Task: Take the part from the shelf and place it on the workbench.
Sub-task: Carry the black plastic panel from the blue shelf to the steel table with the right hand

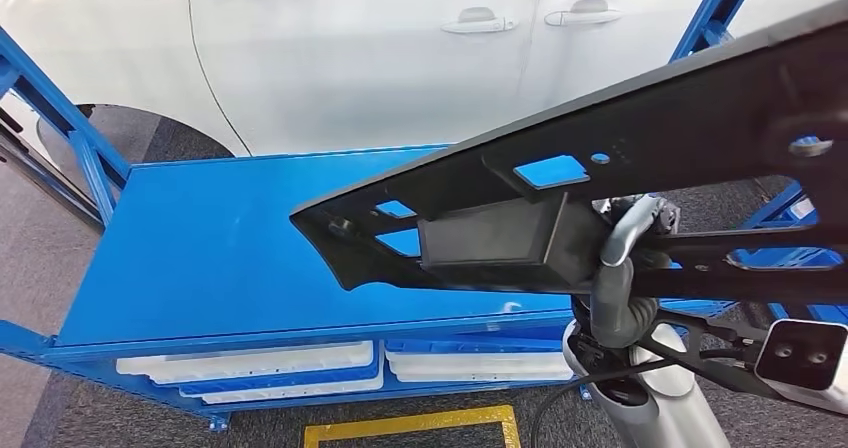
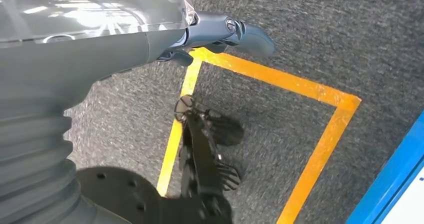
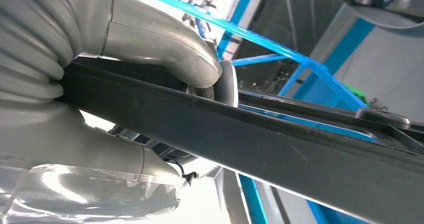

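One robot hand, your right [image 1: 628, 258], grips the black part [image 1: 620, 168] above the blue surface [image 1: 200, 258]; the left [image 2: 220, 36], fingers apart, holds nothing; lower it next

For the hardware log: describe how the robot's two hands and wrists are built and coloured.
The left hand has a grey ribbed wrist cover, a glossy silver forearm shell and dark blue-grey fingers. The right hand shows the same ribbed grey cover with a thick, smooth grey thumb; a black cable runs beside its silver arm.
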You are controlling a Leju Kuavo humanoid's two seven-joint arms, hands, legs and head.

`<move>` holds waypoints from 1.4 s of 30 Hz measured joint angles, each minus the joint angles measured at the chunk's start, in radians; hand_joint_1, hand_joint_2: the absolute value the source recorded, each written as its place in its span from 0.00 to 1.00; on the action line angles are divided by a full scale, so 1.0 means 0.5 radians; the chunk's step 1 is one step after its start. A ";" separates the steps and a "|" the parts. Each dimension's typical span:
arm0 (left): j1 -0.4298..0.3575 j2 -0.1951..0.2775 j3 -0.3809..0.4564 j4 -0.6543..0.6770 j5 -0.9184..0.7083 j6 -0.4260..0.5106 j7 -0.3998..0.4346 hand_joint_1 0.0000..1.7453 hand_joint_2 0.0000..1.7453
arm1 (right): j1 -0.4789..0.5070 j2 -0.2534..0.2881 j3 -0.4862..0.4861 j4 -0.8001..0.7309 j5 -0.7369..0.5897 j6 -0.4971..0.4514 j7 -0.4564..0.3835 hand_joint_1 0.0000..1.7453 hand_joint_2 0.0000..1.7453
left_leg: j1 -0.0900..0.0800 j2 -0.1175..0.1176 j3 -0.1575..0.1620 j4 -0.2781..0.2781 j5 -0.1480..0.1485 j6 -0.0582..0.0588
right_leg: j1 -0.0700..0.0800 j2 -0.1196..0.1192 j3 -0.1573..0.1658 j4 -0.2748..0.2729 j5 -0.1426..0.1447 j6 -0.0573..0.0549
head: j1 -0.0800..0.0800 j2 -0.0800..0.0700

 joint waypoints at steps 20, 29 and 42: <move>-0.003 0.004 0.000 -0.001 -0.021 -0.006 -0.002 0.00 1.00 | 0.077 0.009 0.031 -0.063 0.042 0.032 0.012 1.00 1.00 | -0.013 0.013 -0.110 -0.133 0.193 0.025 | -0.002 0.004 0.168 -0.004 -0.143 0.034 | 0.012 0.000; 0.002 0.001 0.000 0.000 -0.041 -0.019 -0.003 0.00 1.00 | 0.112 0.066 -0.036 -0.065 0.074 0.167 0.003 1.00 1.00 | 0.000 0.012 -0.138 0.255 -0.073 -0.018 | -0.009 -0.005 0.033 -0.013 -0.027 -0.005 | 0.005 0.000; -0.003 0.001 0.000 -0.001 -0.049 -0.019 -0.003 0.00 1.00 | 0.167 0.109 -0.058 -0.097 0.124 0.183 -0.020 1.00 1.00 | -0.010 0.019 -0.022 -0.180 0.140 0.095 | -0.014 0.003 -0.182 0.572 -0.349 0.114 | 0.007 0.000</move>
